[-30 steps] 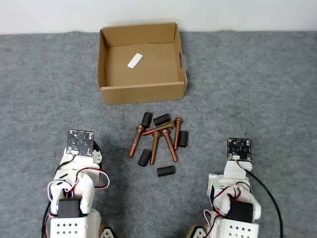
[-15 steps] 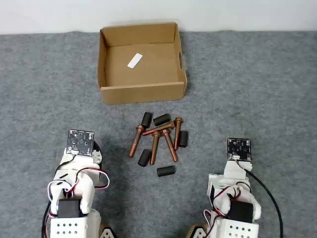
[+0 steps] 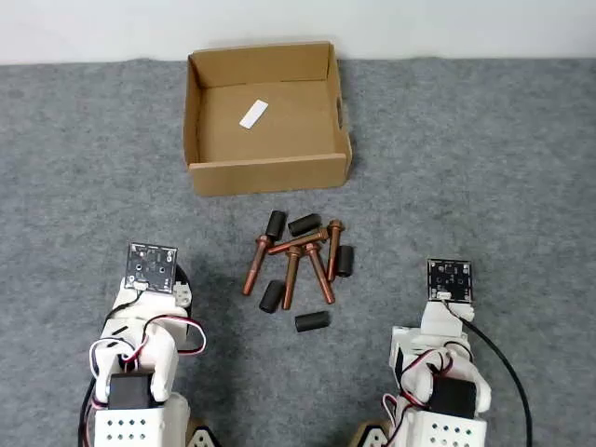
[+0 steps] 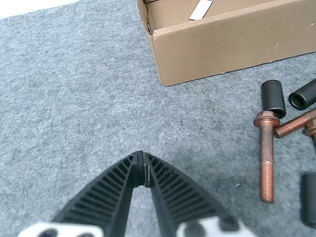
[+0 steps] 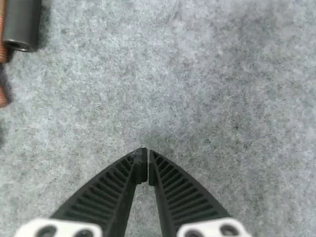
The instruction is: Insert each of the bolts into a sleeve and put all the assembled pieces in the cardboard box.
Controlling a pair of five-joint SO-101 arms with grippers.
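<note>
**A:** Both pincers are idle. The left gripper [image 4: 140,157] is clenched on nothing, and the right gripper [image 5: 147,154] has its tips pressed together over bare grey mat [image 3: 484,168].

**B:** And the parts?

**A:** Dead centre! Five coppery bolts [image 3: 291,277] are fanned in a loose pile, with five black sleeves [image 3: 312,321] scattered round them. The cardboard box [image 3: 268,175] sits at twelve o'clock from the pile, with nothing assembled in it. From the left gripper the pile is at three o'clock, from the right gripper at eleven.

**B:** How will they handle?

**A:** My read is stiff, hard and smooth, so they'll roll. Pinch a bolt across the mid-shank near its head. Take a sleeve across its outer wall, leaving the bore open. The crossed bolts at twelve o'clock look awkward, while the nine o'clock one looks freest.
</note>
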